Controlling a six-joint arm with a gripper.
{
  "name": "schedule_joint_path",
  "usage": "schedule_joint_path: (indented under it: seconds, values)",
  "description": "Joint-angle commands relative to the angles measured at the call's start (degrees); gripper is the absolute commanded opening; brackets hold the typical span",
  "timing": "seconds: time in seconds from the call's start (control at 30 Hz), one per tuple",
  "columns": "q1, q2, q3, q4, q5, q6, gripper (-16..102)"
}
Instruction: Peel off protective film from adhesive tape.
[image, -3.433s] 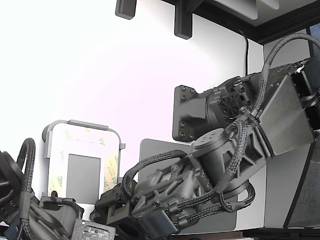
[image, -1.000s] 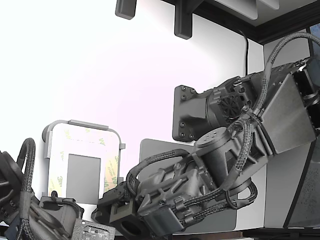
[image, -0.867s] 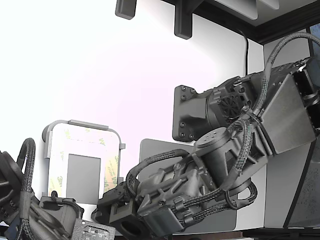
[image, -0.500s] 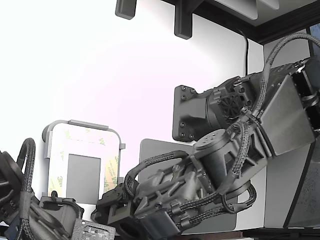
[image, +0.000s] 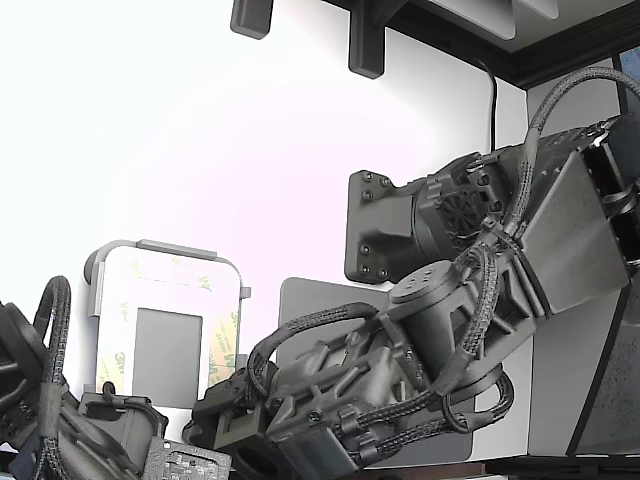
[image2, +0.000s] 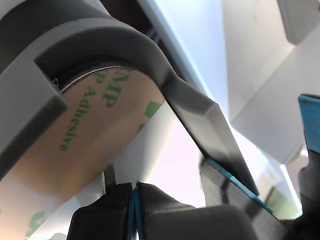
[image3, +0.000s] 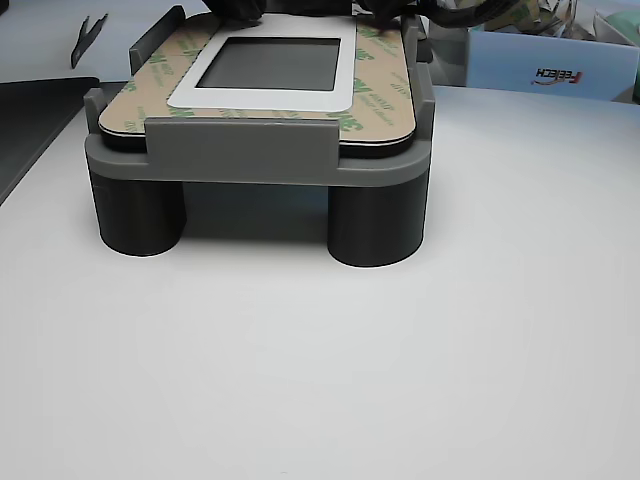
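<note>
The protective film is a tan-cream border with green print. It lies flat on a plate held in a gray fixture and frames a white border and a gray rectangle. It shows at the exterior view's lower left. The adhesive tape is hidden under it. My gripper sits low at the fixture's near right corner. In the wrist view the gripper is shut, its blue-edged pads meeting just below the film's rounded corner. I cannot tell whether the pads pinch the film's edge.
A large plain gray mat lies behind my arm. A second arm sits at the exterior view's lower left, next to the fixture. A black mount is fixed behind. A box and a dark tray flank the fixture.
My forearm and wrist have shifted and rolled slightly, and the gripper end sits a little lower. The fixture and film look the same.
</note>
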Motion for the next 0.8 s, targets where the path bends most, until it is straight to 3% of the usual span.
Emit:
schedule_joint_path:
  seconds: [0.0, 0.77]
  values:
    - [-0.4, 1.2, -1.8, -0.2, 0.0, 0.2, -7]
    - [-0.4, 3.0, 0.7, -1.4, 1.1, -0.8, -1]
